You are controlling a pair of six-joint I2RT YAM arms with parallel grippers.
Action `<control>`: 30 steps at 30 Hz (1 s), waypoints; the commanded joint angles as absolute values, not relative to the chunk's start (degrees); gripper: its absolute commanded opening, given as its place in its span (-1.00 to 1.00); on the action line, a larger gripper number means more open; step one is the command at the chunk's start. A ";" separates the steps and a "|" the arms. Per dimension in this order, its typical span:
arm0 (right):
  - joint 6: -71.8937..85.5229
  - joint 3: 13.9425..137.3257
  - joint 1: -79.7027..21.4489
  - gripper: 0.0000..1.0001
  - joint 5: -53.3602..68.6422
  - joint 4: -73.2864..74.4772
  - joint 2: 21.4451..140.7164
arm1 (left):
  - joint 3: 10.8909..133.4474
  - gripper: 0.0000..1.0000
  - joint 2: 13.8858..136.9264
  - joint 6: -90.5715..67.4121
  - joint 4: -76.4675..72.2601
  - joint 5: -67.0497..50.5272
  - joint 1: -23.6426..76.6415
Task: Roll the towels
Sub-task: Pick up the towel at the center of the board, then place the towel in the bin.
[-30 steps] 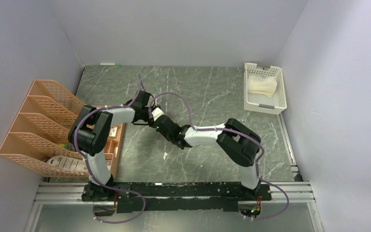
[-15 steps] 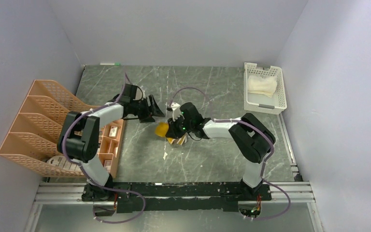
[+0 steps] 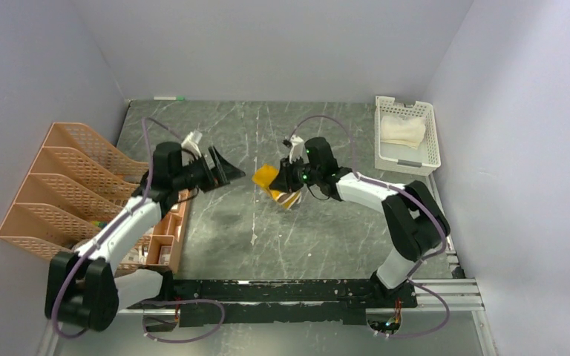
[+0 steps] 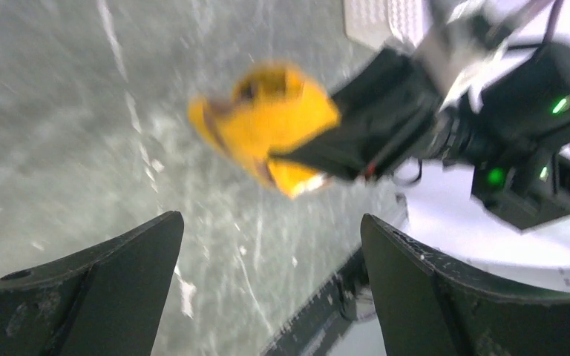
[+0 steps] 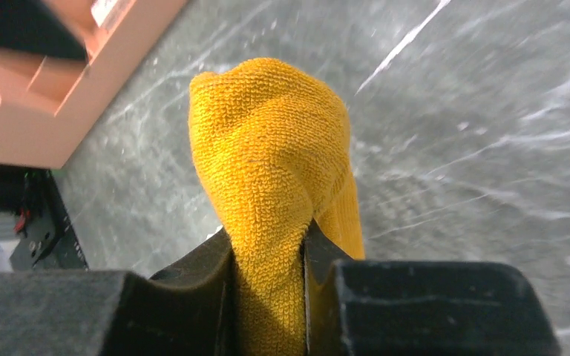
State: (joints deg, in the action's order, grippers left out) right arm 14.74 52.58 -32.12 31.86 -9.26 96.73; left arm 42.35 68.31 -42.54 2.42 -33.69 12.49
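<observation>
**Top view:** the mustard-yellow terry towel [image 3: 266,176] is held over the grey marbled table [image 3: 326,237], long axis pointing at the wide-open left gripper [image 3: 221,167].
**Left wrist:** the towel is seen clear of both fingers.
**Right wrist:** the right gripper [image 5: 267,248] is clamped on the towel.
</observation>
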 commanded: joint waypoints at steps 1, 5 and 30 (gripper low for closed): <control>12.40 55.32 -32.36 -1.00 20.86 -6.95 91.24 | 33.15 1.00 61.66 -54.57 -8.84 -33.55 19.46; 11.94 56.69 -33.63 -1.00 14.81 -5.77 88.22 | 30.29 1.00 62.16 -59.84 -15.44 -27.54 25.24; 9.53 60.53 -46.05 -1.00 14.83 1.01 81.38 | 37.61 1.00 72.76 -69.08 -23.47 -17.61 29.26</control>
State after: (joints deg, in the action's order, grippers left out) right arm 10.17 58.98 -43.00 8.54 1.93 82.76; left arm 34.98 72.12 -68.90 -24.25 -21.85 28.42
